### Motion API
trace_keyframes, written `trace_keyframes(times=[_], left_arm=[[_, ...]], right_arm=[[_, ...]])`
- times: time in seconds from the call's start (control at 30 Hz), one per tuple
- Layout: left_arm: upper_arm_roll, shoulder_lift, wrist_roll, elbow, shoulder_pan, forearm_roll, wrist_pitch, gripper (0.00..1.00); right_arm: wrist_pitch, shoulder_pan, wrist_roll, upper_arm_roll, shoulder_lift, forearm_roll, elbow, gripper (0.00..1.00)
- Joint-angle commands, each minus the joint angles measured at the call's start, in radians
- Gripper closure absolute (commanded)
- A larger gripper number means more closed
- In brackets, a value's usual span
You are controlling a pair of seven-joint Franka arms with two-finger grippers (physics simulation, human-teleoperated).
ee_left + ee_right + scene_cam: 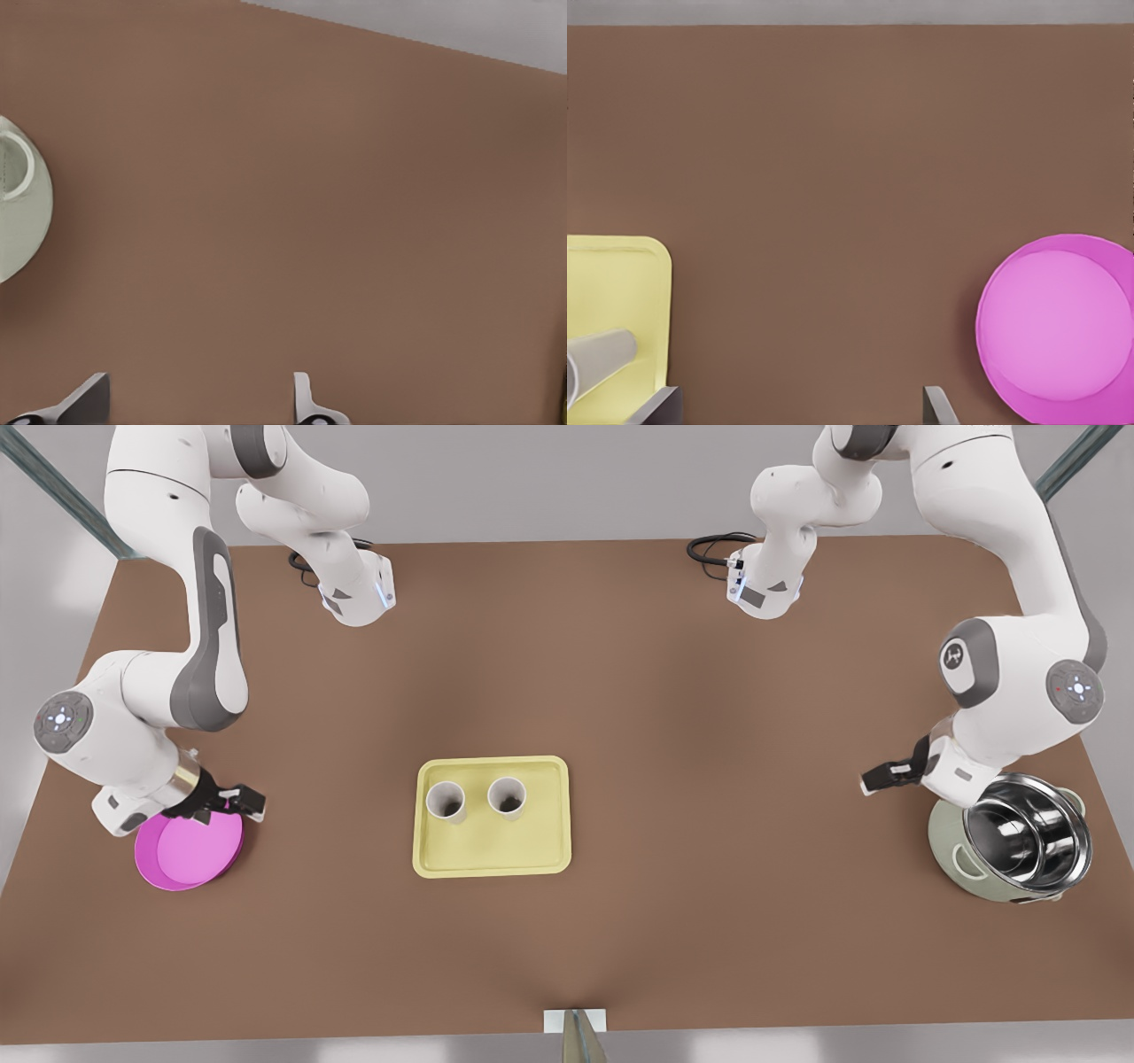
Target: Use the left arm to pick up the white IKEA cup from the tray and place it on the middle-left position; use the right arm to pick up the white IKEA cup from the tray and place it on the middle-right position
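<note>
I saw both white cups (446, 801) (507, 795) standing upright at the far end of the tray (493, 856), mid-table. The right gripper (232, 800) hung spread wide over the magenta plate (189, 853); the left gripper (873, 779), also wide, hung beside the steel pot (1026, 840).

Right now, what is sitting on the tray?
Two white cups stand upright side by side in the tray's half nearer the arms' bases; the other half is bare. Their shadowed insides hide any contents.
</note>
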Motion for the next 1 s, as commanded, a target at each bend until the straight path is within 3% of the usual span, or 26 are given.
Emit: trace_keyframes(times=[0.0, 0.1, 0.27, 0.4, 0.57, 0.7, 0.97], left_arm=[[0.000, 0.019, 0.038, 0.010, -0.002, 0.000, 0.056, 0.00], [-0.005, 0.042, 0.049, -0.006, -0.030, -0.023, 0.065, 0.00], [-0.011, 0.160, -0.155, 0.100, -0.308, -0.015, 0.067, 0.00], [-0.012, 0.216, -0.290, 0.119, -0.383, 0.005, 0.076, 0.00], [-0.012, 0.400, -0.606, 0.369, -0.513, 0.005, 0.078, 0.00], [-0.005, 0.571, -0.832, 0.542, -0.650, 0.012, 0.120, 0.00], [-0.008, 0.640, -0.929, 0.534, -0.771, 0.015, 0.217, 0.00]], right_arm=[[0.065, 0.000, -0.080, 0.000, 0.000, 0.001, 0.001, 0.00], [0.048, 0.047, -0.078, 0.009, 0.019, -0.001, -0.002, 0.00], [-0.047, 0.253, -0.078, 0.009, 0.039, 0.012, 0.001, 0.00], [-0.026, 0.253, -0.051, 0.050, 0.118, 0.125, 0.005, 0.00], [0.072, 0.337, 0.046, 0.058, 0.218, 0.150, 0.041, 0.00], [0.169, 0.334, 0.029, 0.056, 0.201, 0.145, -0.077, 0.00], [0.255, 0.325, -0.012, 0.049, 0.161, 0.147, -0.192, 0.00]])
